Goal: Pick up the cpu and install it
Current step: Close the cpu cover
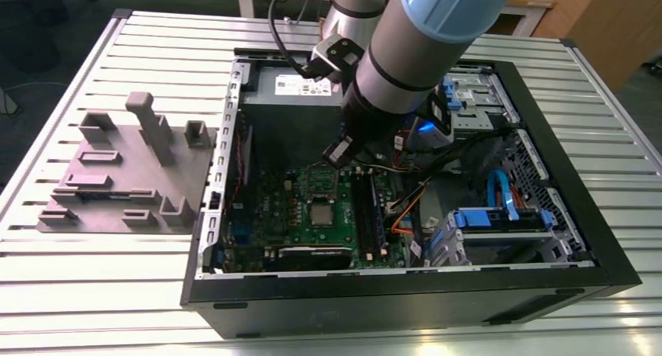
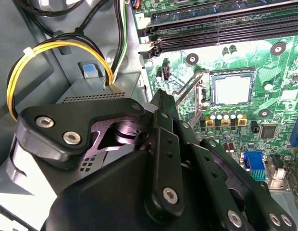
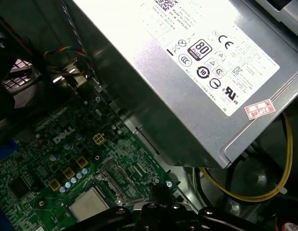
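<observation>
One cpu (image 2: 231, 89) lies flat, silvery top up, in the socket (image 2: 212, 89) on the green motherboard (image 2: 264, 62), seemingly seated so contacts meet. Gripper (image 2: 163, 103) hangs just beside it, pressed together, pinching nothing, likely standing clear of the socket

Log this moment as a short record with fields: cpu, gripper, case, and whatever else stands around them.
cpu: lies flat in the socket on the green motherboard, silvery top up
gripper: inside the computer case, above the motherboard, apart from the cpu
computer case: open, on the slatted table
power supply: grey box with white label, beside the motherboard
moulded plate: grey, on the table, at the exterior view's left of the case
</observation>
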### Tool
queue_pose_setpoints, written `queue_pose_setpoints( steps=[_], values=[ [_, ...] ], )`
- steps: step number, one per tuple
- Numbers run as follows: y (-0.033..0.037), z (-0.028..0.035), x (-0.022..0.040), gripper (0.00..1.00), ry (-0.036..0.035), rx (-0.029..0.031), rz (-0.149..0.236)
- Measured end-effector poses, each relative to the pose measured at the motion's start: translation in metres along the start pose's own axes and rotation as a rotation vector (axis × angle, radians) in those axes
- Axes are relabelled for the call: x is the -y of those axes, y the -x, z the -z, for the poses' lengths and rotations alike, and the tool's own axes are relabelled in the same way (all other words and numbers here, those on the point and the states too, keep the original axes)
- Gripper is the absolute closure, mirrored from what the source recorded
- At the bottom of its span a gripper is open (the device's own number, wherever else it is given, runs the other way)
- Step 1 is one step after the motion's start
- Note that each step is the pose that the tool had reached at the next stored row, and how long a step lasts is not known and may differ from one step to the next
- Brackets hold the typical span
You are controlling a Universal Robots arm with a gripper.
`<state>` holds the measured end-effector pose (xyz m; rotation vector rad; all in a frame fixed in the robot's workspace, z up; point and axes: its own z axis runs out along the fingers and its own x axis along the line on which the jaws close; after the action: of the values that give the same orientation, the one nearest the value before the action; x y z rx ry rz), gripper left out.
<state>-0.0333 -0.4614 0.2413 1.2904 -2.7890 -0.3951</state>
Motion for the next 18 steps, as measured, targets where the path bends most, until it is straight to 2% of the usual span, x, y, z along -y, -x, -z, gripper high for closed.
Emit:
queue_pose_setpoints(
  steps=[8, 18],
  values=[
    [-0.0002, 0.0011, -0.0006, 0.89, 0.0003, -0.0009, 0.004],
    [-0.0033, 0.0019, 0.0015, 0.89, 0.0000, -0.0059, 0.017]
  ],
)
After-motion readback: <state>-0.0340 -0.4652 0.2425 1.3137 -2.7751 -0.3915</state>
